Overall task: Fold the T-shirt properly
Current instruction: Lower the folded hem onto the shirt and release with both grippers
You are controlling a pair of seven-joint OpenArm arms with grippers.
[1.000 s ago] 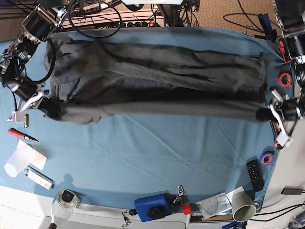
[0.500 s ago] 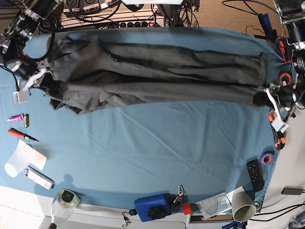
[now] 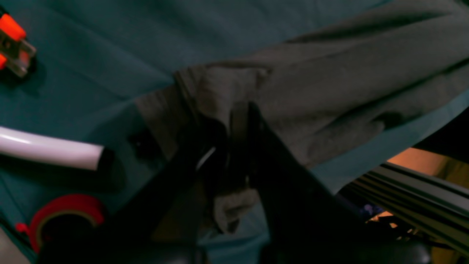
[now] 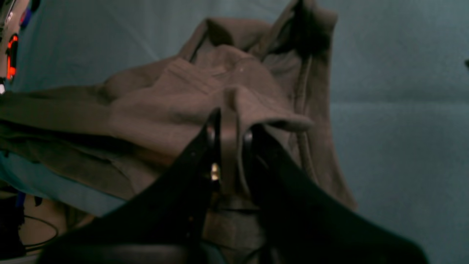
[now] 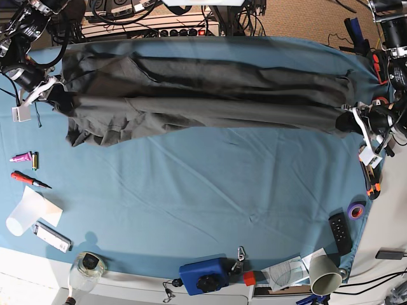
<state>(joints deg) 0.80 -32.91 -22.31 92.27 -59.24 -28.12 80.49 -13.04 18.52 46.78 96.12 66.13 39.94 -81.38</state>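
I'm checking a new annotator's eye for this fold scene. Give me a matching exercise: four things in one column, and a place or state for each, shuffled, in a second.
Things:
1. T-shirt
2. left claw
3. red screwdriver
4. blue box

Places or states:
a. at the near table edge
b. stretched along the far side of the blue cloth
c. shut on the shirt at the base view's right end
d. lying on the cloth at the base view's left

Pairs: 1-b, 2-c, 3-d, 4-a
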